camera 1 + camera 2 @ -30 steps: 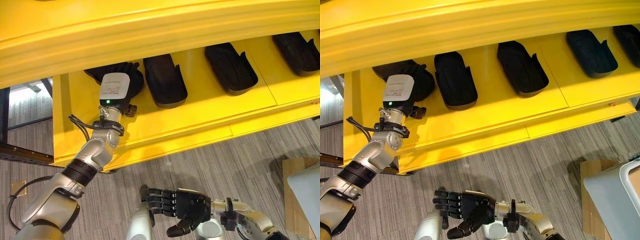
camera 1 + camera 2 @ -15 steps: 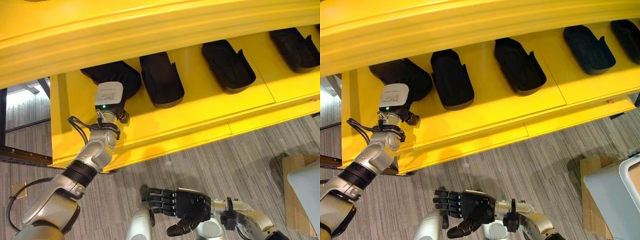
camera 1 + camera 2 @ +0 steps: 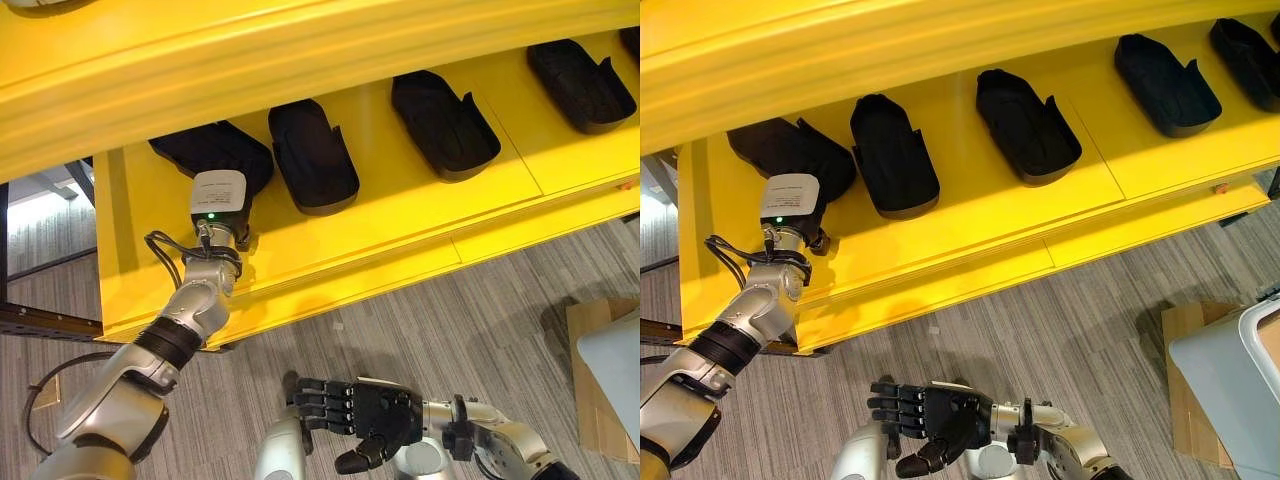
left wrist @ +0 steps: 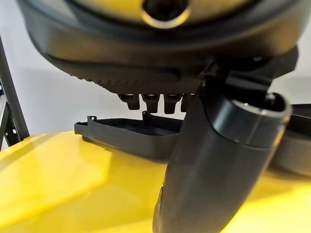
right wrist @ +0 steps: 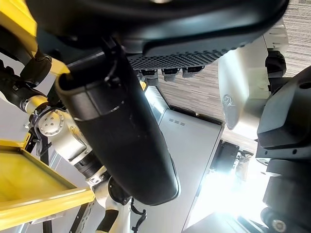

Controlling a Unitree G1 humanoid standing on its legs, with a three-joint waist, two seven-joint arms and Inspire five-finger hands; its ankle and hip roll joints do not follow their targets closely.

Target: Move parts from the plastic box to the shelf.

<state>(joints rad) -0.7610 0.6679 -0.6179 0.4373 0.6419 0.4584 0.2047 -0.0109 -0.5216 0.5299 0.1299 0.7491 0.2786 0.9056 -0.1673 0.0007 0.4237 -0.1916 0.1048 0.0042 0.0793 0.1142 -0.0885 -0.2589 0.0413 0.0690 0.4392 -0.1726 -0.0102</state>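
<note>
leftmost part (image 3: 210,150) set on yellow shelf (image 3: 400,215); left robot hand (image 4: 214,160) relaxed, empty: withdraw straight; right robot hand (image 3: 365,415) loosely spread, idle.

Cardboard (image 3: 598,400) on grey floor (image 3: 450,330)

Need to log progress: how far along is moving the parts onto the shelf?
Five black parts lie on the yellow shelf, the leftmost part just beyond the left hand, which is open and holds nothing. The right hand hangs low, open and holding nothing. What remains in the grey box can't be seen.
</note>
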